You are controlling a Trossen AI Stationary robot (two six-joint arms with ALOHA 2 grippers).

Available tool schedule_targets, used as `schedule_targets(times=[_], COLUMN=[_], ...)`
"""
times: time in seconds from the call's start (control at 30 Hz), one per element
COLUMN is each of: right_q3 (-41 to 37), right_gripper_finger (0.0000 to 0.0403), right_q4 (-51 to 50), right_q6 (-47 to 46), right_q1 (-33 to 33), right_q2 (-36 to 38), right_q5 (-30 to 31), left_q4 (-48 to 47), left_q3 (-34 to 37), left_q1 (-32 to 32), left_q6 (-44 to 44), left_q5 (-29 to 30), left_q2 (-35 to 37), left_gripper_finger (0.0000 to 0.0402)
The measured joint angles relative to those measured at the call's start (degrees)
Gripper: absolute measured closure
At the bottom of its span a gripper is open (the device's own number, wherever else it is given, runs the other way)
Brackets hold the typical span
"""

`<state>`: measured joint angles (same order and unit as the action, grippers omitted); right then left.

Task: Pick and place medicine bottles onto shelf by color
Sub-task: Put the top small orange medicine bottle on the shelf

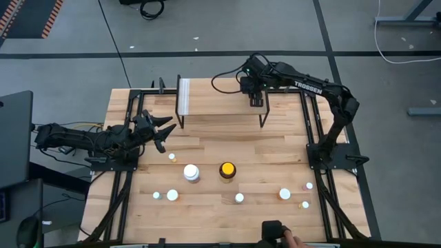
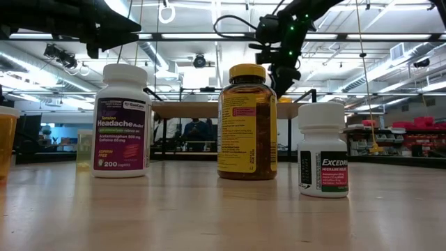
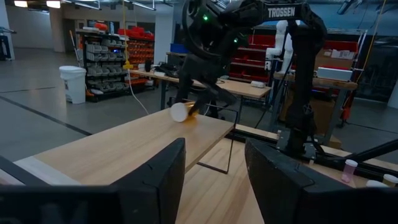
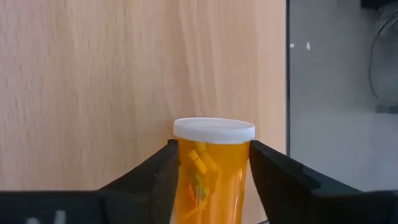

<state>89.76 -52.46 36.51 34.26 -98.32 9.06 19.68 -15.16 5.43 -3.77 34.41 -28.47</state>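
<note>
- Over the shelf's (image 1: pixel 220 107) right end, an orange bottle (image 4: pixel 213 168) with a white cap sits between the right gripper's (image 1: pixel 256 100) fingers. They flank its sides closely; whether they are gripping or letting go, I cannot tell.
- Left wrist view shows this bottle lying horizontal, cap outward, at or just above the plank. Probably the orange end, opposite the whitish strip (image 1: pixel 184 96).
- Other bottles wait on the table (image 1: pixel 275 151): large white (image 1: pixel 191 172), yellow-capped amber (image 1: pixel 227 169), smaller ones nearer the front edge.
- Left gripper (image 1: pixel 160 132) hovers off the shelf's left end, jaws part open, empty.
</note>
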Motion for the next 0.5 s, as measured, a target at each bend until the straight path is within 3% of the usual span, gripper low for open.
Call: schedule_targets(times=[0.2,0.5], right_q3=[-0.11,-0.11], right_gripper_finger=[0.0164,0.0174], right_q4=[-0.1,-0.04], right_q6=[-2.17,-2.63], right_q1=[0.87,1.15], right_q2=[-0.14,-0.14], right_q5=[-1.77,-4.37], left_q4=[0.0,0.0], left_q3=[0.0,0.0], left_q1=[0.0,0.0], left_q6=[0.0,-0.01], left_q5=[-0.02,-0.01], left_q2=[0.0,-0.01], left_gripper_finger=[0.0228,0.0228])
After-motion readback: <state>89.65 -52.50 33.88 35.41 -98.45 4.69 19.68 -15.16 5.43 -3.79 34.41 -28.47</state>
